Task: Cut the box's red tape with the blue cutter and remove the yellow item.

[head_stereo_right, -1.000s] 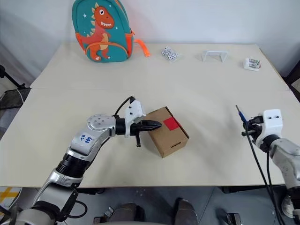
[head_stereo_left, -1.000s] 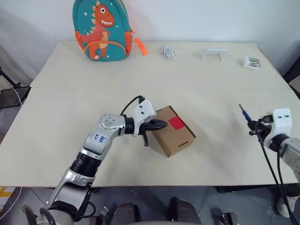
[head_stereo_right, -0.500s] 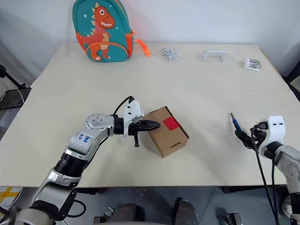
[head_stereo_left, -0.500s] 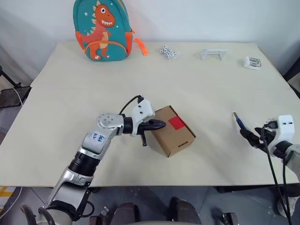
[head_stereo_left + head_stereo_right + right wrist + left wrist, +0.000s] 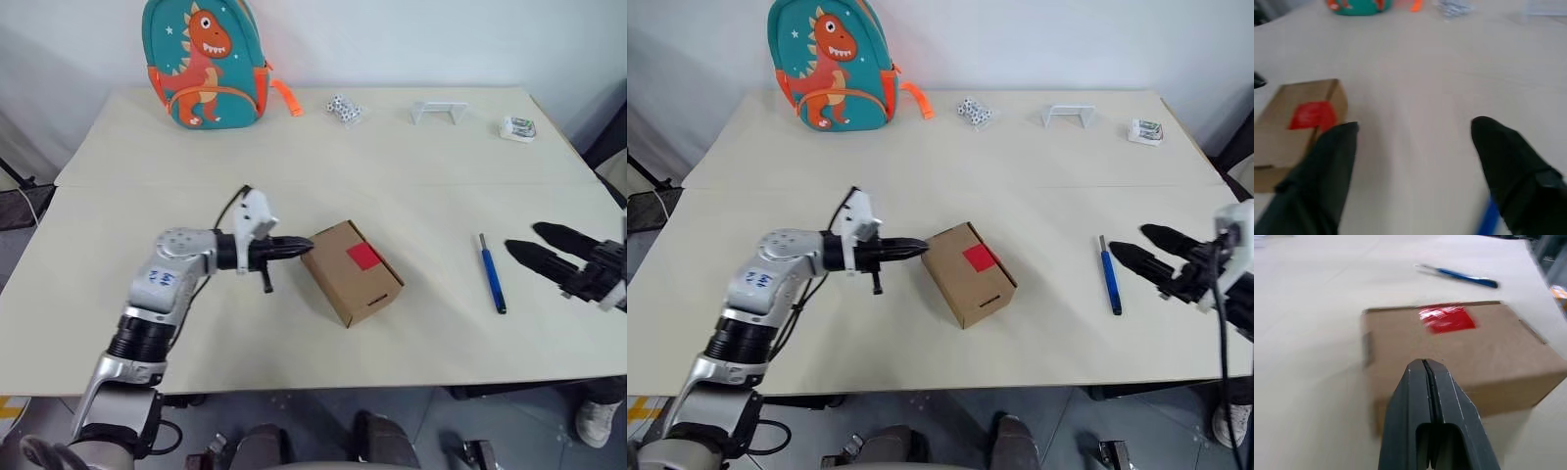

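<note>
Lying flat on the table (image 5: 411,157), the blue cutter (image 5: 491,273) sits between the box (image 5: 353,271) and the right gripper (image 5: 545,254), just beside that gripper's black fingers (image 5: 563,237), which are spread apart and hold nothing; the cutter's long axis runs roughly from the far side of the table toward the robot, across the line the right gripper points along, so a pick-up would likely call for the jaws to straddle its slim body; the right arm is plainly the nearer of the 2; the left gripper (image 5: 299,247) is closed tight with nothing between its fingers, its tip at the far-left end of the box, touching it or nearly so; the box lies near the table's middle, angled, with the red tape (image 5: 364,257) on its top face; the yellow item is presumably inside.
</note>
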Controlling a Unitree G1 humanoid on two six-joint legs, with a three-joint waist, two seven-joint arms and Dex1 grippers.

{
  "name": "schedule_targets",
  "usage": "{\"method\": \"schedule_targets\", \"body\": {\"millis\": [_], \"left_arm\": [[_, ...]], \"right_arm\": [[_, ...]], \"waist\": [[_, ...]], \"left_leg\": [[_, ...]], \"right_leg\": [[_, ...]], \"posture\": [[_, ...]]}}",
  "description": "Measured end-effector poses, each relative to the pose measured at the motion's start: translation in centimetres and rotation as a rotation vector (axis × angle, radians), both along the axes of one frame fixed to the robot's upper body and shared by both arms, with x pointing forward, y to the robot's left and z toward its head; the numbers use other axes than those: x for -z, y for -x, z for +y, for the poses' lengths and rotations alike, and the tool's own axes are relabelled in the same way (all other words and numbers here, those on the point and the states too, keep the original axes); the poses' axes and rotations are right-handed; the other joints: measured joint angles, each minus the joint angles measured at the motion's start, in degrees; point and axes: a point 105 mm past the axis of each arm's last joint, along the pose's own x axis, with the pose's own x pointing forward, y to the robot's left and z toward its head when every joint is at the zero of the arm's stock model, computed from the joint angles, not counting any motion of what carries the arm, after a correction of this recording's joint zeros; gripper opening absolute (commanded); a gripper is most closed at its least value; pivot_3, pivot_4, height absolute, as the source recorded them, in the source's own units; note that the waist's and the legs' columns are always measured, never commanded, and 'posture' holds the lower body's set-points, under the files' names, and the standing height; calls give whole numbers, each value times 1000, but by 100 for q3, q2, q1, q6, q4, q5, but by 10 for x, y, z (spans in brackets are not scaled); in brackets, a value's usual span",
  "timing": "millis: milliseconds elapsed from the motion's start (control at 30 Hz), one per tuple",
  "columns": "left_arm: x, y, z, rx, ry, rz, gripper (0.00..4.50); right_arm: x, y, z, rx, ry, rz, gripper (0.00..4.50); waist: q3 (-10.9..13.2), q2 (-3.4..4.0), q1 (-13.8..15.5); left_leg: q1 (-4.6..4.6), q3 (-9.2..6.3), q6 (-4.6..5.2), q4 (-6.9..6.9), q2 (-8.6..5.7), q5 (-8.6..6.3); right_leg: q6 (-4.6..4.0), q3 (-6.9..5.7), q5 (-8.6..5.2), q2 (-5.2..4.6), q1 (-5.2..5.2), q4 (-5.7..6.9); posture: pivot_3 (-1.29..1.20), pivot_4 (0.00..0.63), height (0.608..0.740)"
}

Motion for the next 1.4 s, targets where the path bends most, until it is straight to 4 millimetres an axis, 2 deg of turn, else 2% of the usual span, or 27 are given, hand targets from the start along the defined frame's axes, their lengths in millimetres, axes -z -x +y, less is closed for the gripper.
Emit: {"method": "schedule_targets", "body": {"millis": [133, 267, 367, 433, 600, 733, 833, 1100, 1267, 1400], "left_arm": [[6, -3, 26, -80, -85, -5, 0], [32, 7, 25, -73, -104, 76, 0], [47, 16, 8, -26, -94, 127, 0], [49, 18, 0, -7, -87, 133, 0], [51, 20, -16, 10, -59, 147, 0], [52, 19, -22, 5, -63, 164, 0], [54, 19, -24, -3, -72, 175, 0], [57, 16, -20, -28, -95, 182, 0], [61, 16, -18, -26, -102, 194, 0], [62, 16, -15, -21, -113, 196, 0]], "right_arm": [[39, -19, 39, -79, 125, 51, 1403], [65, -39, 58, -90, 197, 42, 41], [77, -54, 63, -82, 263, 19, 41], [81, -57, 71, -105, 276, 7, 41], [90, -50, 99, -226, 253, 22, 41], [89, -41, 112, -291, 258, 38, 41], [90, -31, 122, -339, 249, 74, 41], [91, -6, 134, -409, 272, 130, 41], [90, -2, 136, -414, 278, 136, 41], [97, 0, 129, -392, 287, 162, 41]], "waist": [[1, 0, 8], [2, 1, 41], [3, 0, 60], [3, 1, 51], [3, 1, 13], [3, 1, 9], [3, 1, 2], [3, 1, 5], [3, 1, 9], [3, 1, 13]], "left_leg": [[-4, 1, -1, -2, -2, 0], [-10, 2, -3, -3, -5, -1], [-12, 0, -3, -2, -5, 0], [-10, 1, -7, -3, -4, 2], [-8, 0, -10, -4, -1, 4], [-8, -2, -10, -4, -1, 4], [-7, -3, -10, -5, -1, 4], [-7, -4, -10, -4, -1, 3], [-6, -3, -10, -3, -1, 3], [-7, -3, -10, -3, -1, 3]], "right_leg": [[0, -1, 0, 0, -4, -2], [1, -3, 0, -1, -7, -1], [1, -5, 0, 0, -7, -1], [1, -5, 0, 1, -7, -1], [1, -5, 0, 4, -7, 2], [1, -5, 0, 4, -7, 4], [1, -6, 0, 4, -7, 6], [1, -5, 0, 4, -7, 6], [1, -5, 0, 4, -7, 6], [1, -5, -1, 4, -7, 5]], "posture": [[0, 150, 740], [0, 150, 740], [0, 150, 740], [0, 150, 740], [0, 150, 740], [0, 150, 740], [0, 150, 740], [0, 150, 740], [0, 150, 740], [0, 150, 740]]}}
